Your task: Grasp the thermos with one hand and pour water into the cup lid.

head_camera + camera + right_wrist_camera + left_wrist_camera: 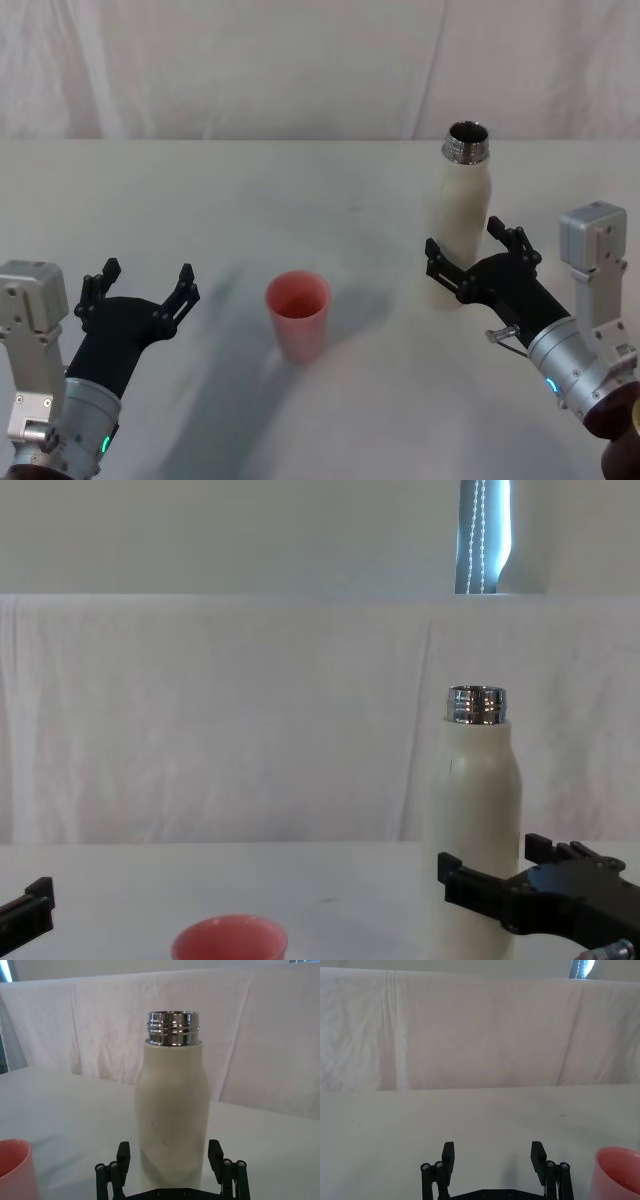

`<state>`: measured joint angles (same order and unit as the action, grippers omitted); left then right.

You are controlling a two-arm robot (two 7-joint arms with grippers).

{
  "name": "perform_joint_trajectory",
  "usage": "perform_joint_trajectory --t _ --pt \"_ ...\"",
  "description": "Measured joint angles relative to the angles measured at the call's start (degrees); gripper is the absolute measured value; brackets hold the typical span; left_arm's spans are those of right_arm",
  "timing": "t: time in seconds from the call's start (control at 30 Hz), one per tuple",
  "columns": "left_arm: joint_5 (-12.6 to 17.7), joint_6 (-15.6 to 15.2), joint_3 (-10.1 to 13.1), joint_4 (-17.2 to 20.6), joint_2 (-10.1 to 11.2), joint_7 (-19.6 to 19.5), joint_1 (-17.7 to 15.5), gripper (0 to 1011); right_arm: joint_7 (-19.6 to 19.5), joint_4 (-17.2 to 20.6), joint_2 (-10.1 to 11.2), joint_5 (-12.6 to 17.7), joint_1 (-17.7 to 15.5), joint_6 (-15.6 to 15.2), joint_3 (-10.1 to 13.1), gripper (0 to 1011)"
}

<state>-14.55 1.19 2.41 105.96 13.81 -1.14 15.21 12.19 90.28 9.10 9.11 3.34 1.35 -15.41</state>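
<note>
The cream-white thermos (458, 227) stands upright on the right side of the table, its steel neck uncapped. My right gripper (476, 250) is open, one finger on each side of the thermos's lower body (172, 1125), not visibly pressing it. In the chest view the thermos (476, 820) rises above the right gripper (492, 872). The salmon-pink cup lid (297, 314) stands upright near the table's middle, to the left of the thermos, and shows also as cup lid (15, 1167) and cup lid (229, 941). My left gripper (142, 286) hovers open to the left of the cup lid (617, 1172), holding nothing.
The table (250, 200) has a smooth white top, with a white draped backdrop (300, 60) behind its far edge. Open surface lies between the cup lid and the thermos and behind both.
</note>
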Motion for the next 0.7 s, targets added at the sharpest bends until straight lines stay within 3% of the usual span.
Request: perform_joint_trajectory --t 0.7 --pt "0.0 0.0 0.0 0.0 0.0 0.0 0.0 1001 -0.6 4.5 1.1 0.5 -4.5 1.4 1.9 1003"
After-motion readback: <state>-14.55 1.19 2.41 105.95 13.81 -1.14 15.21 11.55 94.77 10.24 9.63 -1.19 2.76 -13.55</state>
